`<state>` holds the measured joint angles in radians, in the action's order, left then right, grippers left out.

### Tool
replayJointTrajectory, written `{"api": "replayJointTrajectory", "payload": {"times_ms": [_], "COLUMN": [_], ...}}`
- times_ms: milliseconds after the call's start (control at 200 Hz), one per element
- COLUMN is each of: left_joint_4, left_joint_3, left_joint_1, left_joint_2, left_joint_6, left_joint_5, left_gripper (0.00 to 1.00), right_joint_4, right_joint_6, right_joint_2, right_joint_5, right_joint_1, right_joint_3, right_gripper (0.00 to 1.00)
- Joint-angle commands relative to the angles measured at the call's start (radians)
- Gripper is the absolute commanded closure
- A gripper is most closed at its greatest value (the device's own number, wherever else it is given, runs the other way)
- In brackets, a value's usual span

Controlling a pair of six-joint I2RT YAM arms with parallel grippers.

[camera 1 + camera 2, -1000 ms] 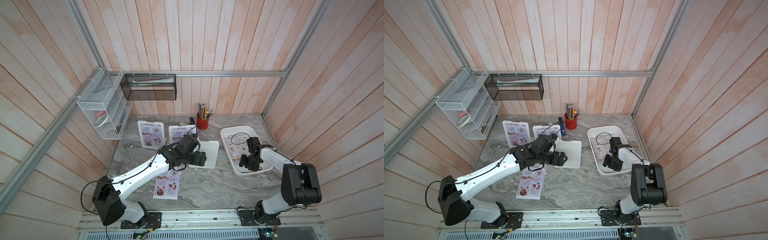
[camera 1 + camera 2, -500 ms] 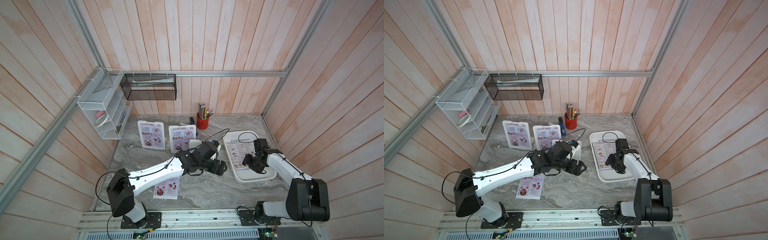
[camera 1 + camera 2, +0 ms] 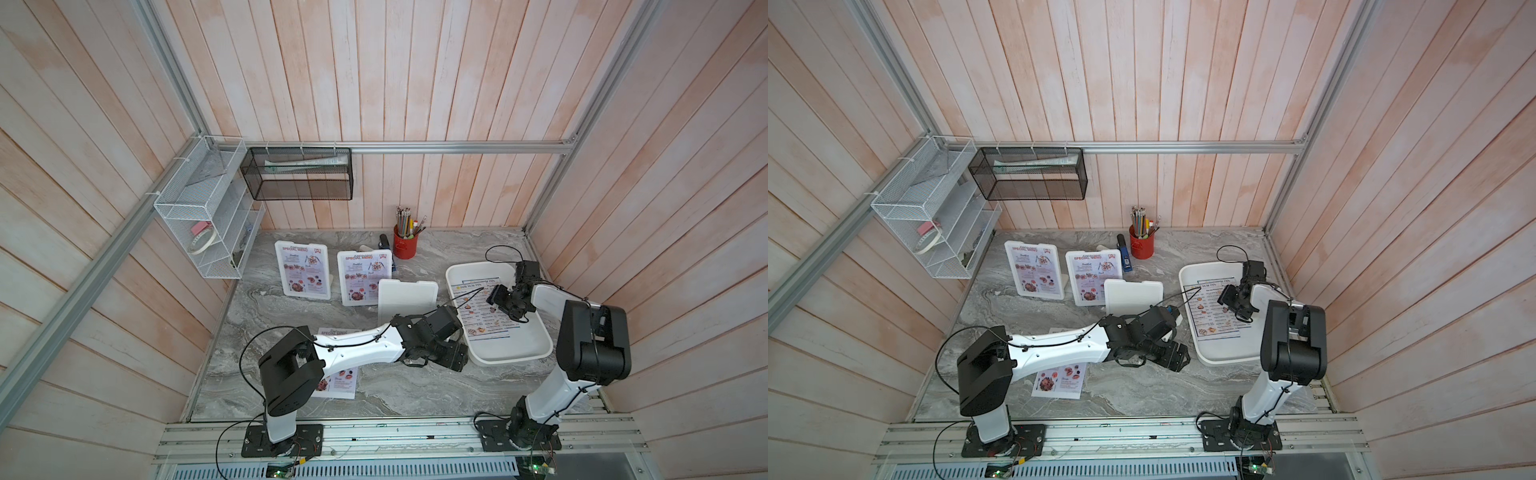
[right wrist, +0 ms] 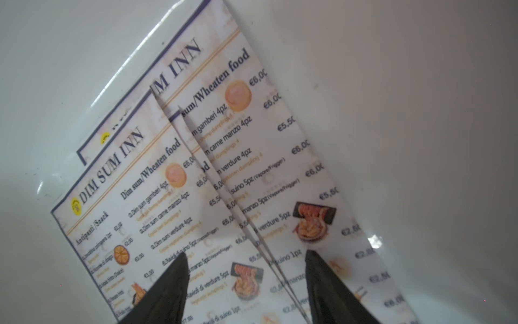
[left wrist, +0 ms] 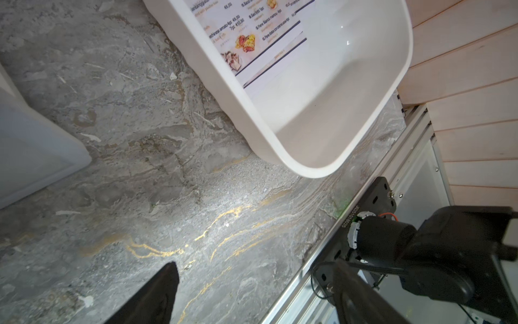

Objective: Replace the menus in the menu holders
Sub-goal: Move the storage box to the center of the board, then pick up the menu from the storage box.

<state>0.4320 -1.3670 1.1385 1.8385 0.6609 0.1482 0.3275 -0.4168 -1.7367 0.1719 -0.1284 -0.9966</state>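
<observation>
Progress: one emptied holder (image 3: 407,297), two unswapped holders (image 3: 308,296) at eleven o'clock; spread right gripper (image 4: 245,254) over Dim Sum Inn sheets (image 4: 140,196), spread empty left gripper (image 3: 457,360)

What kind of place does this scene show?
Probably a mock restaurant setup in a robot test cell: white plastic upright holders show red-titled "Special Menu" sheets, and blue-bordered "Dim Sum Inn" sheets lie in a white shallow tray.

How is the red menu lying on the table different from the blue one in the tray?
The red-titled Special Menu paper sheet lies on the grey marble table; the blue-bordered Dim Sum Inn paper sheet lies in the white tray. The Special Menu looks single; the Dim Sum Inn overlaps others. Both show food photos.
</observation>
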Motion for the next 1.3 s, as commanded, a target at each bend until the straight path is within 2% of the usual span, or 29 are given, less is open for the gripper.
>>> {"api": "replayJointTrajectory", "payload": {"times_ms": [0,250,680,795,1120,1295], "left_joint_4": [-0.044,-0.068,-0.143,-0.144,-0.204,-0.224], "left_joint_3": [-0.037,-0.081,-0.116,-0.145,-0.169,-0.196], "left_joint_1": [0.001,-0.003,-0.029,-0.037,-0.057,-0.057], "left_joint_2": [0.022,0.089,0.175,0.187,0.207,0.231], "left_joint_6": [0.030,0.043,0.088,0.084,0.092,0.094], "left_joint_5": [-0.031,-0.048,-0.041,-0.081,-0.091,-0.097], "left_gripper": [0.13,0.15,0.13,0.13,0.12,0.16], "right_joint_4": [-0.016,0.006,0.020,-0.009,-0.011,-0.015], "right_joint_6": [0.025,0.035,0.032,0.019,0.027,0.029], "right_joint_2": [-0.014,-0.013,-0.010,-0.019,0.001,0.014], "right_joint_5": [0.064,0.122,0.232,0.260,0.272,0.327], "right_joint_1": [-0.001,0.000,-0.001,0.002,0.006,0.007], "right_joint_3": [0.031,0.058,0.119,0.135,0.127,0.112], "right_gripper": [0.35,0.38,0.39,0.39,0.41,0.47]}}
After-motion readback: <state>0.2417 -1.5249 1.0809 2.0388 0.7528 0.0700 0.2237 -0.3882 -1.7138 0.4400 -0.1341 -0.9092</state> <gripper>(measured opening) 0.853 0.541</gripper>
